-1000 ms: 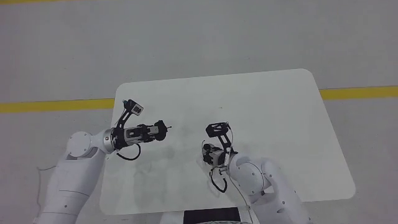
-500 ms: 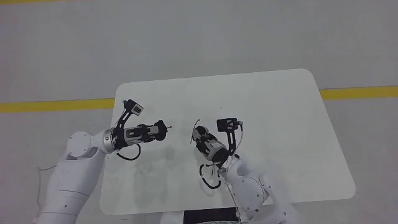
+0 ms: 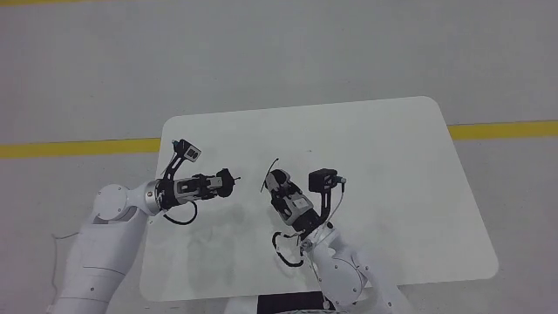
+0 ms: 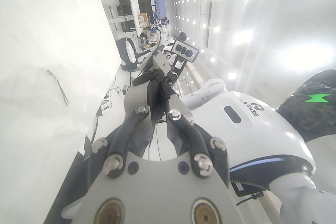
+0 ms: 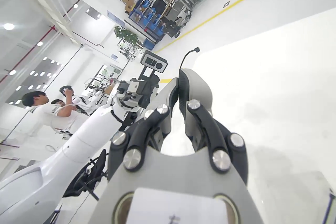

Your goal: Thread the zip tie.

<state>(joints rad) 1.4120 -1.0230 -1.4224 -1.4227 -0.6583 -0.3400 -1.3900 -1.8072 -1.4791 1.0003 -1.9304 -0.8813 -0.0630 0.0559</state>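
Observation:
My right gripper [image 3: 275,181] is held above the middle of the white table [image 3: 392,157], shut on a thin black zip tie [image 3: 268,171]. In the right wrist view the zip tie [image 5: 185,58] rises in a curve out of the closed fingertips of the right gripper [image 5: 179,76], its small head at the free end. My left gripper [image 3: 228,180] hovers a short way to the left, pointing at the right one, fingers shut [image 4: 157,89]; a thin black piece sticks out of their tips. A thin black strip [image 4: 59,86] shows against the table; I cannot tell whether it lies on it.
A tiny dark speck [image 3: 307,150] sits on the table behind the right gripper. The table's near edge [image 3: 218,295] runs close under both arms. Bare tabletop spreads to the right and towards the far edge.
The right gripper has swung left and away from the robot with the zip tie, closing the gap to the left gripper. The left arm has kept still.

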